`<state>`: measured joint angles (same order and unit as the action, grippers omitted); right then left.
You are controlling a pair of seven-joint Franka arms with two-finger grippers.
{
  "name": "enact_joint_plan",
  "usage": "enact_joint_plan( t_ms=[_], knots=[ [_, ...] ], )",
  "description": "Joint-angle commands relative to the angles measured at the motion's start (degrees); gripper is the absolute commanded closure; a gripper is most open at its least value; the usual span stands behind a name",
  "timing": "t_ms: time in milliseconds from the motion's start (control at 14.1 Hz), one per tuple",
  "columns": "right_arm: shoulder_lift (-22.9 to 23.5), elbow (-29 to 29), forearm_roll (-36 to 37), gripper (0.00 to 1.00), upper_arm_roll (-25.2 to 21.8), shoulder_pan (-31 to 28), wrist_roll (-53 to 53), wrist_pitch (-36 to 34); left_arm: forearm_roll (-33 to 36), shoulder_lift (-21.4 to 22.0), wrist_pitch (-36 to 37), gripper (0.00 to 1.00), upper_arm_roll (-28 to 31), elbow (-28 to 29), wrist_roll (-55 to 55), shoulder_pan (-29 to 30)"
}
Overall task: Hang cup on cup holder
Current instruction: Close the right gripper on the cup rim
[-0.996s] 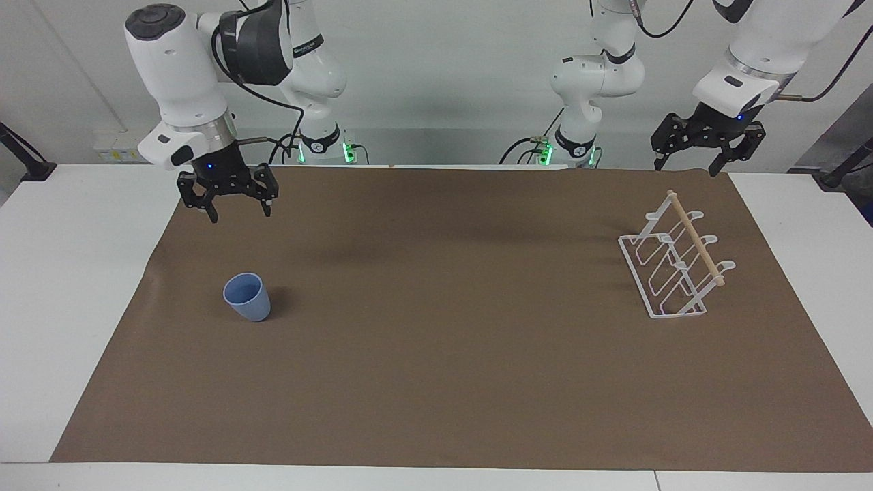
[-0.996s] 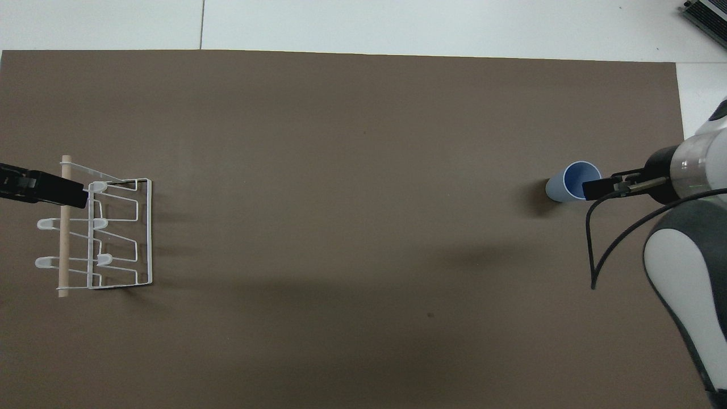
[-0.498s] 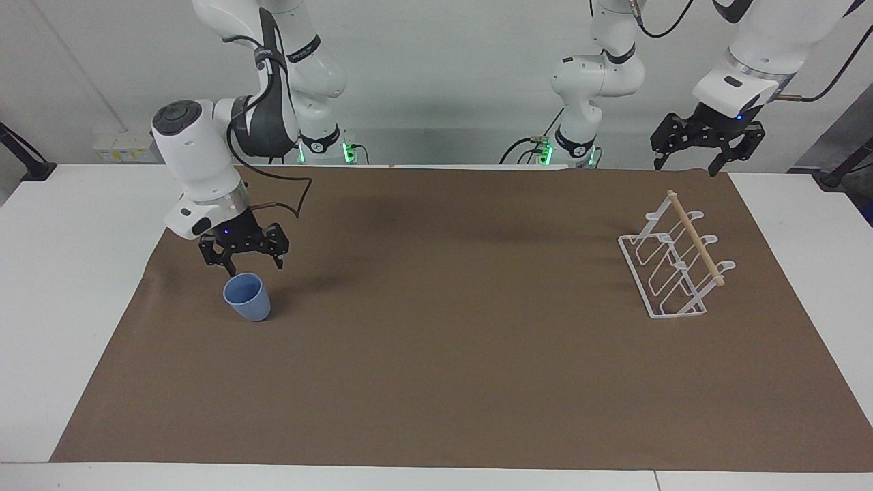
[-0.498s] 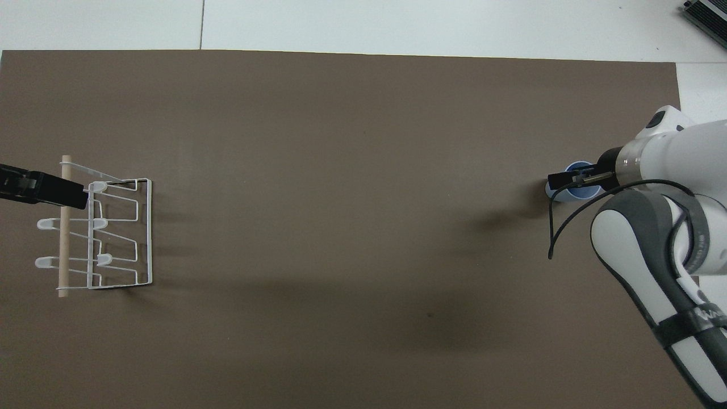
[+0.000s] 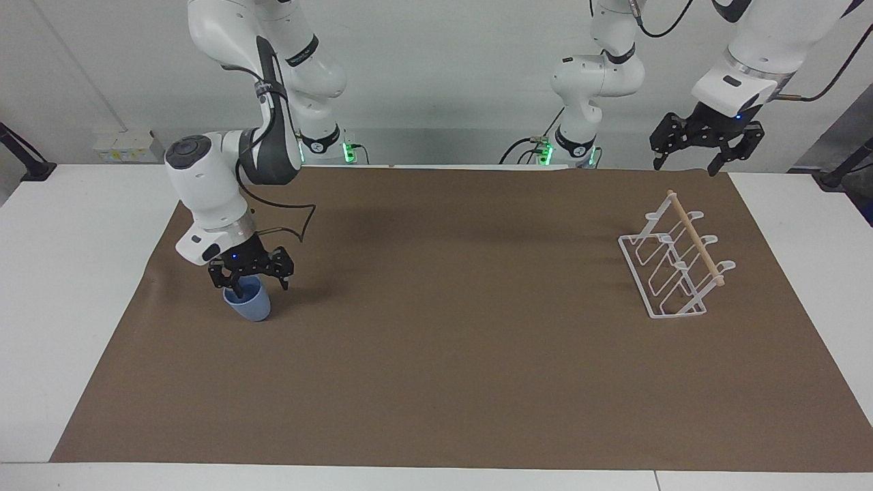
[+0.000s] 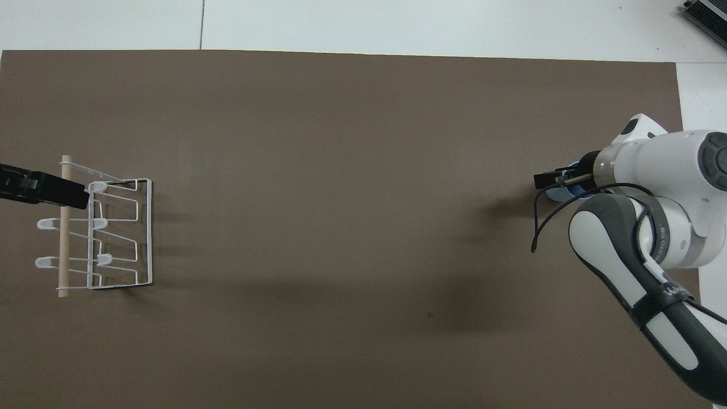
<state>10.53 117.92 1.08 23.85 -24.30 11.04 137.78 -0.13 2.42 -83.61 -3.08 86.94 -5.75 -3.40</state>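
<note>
The light-blue cup [image 5: 249,307] stands upright on the brown mat toward the right arm's end of the table. My right gripper [image 5: 252,284] is open and low at the cup's rim, with its fingers spread about the rim. In the overhead view the right gripper [image 6: 546,180] covers most of the cup [image 6: 559,195]. The white wire cup holder [image 5: 672,273] with its wooden dowel stands toward the left arm's end; it also shows in the overhead view [image 6: 122,233]. My left gripper [image 5: 685,166] is open and waits in the air by the holder; in the overhead view it [image 6: 57,193] is over the dowel's end.
The brown mat [image 5: 436,354] covers most of the white table [image 5: 68,273]. The right arm's cable [image 6: 545,221] hangs beside the cup. Nothing else stands on the mat between the cup and the holder.
My right gripper has come down from high above the mat onto the cup's rim. The cup, the holder and the left arm have not moved.
</note>
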Motion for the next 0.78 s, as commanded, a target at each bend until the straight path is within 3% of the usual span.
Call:
enact_joint_plan(
  t_ms=[0, 213, 285, 356, 498, 569, 640, 711],
  knots=[
    [0.46, 2.75, 1.03, 0.00, 0.06, -0.23, -0.14, 3.63, -0.39, 1.45, -0.67, 0.00, 0.17, 1.74, 0.39, -0.29],
    [0.46, 2.66, 1.12, 0.00, 0.06, -0.58, 0.21, 3.11, -0.39, 1.63, -0.67, 0.00, 0.17, 2.09, 0.21, -0.29],
    [0.46, 2.66, 1.12, 0.04, 0.06, -0.66, 0.21, 3.02, -0.39, 1.80, -0.59, 0.00, 0.17, 2.18, 0.13, -0.29],
    [0.46, 2.58, 1.12, 0.21, 0.06, -0.84, 0.38, 3.02, -0.39, 1.80, -0.59, 0.00, 0.17, 2.18, -0.05, -0.29],
    [0.46, 2.49, 1.03, 0.70, -0.03, -0.84, -0.05, 2.84, -0.48, 1.98, -0.67, 0.00, 0.17, 2.79, 0.04, -0.29],
    [0.46, 2.40, 1.12, 0.87, -0.03, -0.84, -0.23, 2.76, -0.57, 2.15, -0.67, 0.00, 0.17, 2.97, 0.04, -0.29],
    [0.46, 2.40, 1.03, 1.00, -0.12, -1.02, -0.23, 2.67, -0.57, 2.16, -0.67, 0.00, 0.17, 2.97, 0.04, -0.20],
    [0.46, 2.31, 1.03, 1.00, -0.29, -1.19, -0.23, 2.41, -0.74, 2.16, -0.76, 0.00, 0.17, 2.97, 0.04, -0.20]
  ],
)
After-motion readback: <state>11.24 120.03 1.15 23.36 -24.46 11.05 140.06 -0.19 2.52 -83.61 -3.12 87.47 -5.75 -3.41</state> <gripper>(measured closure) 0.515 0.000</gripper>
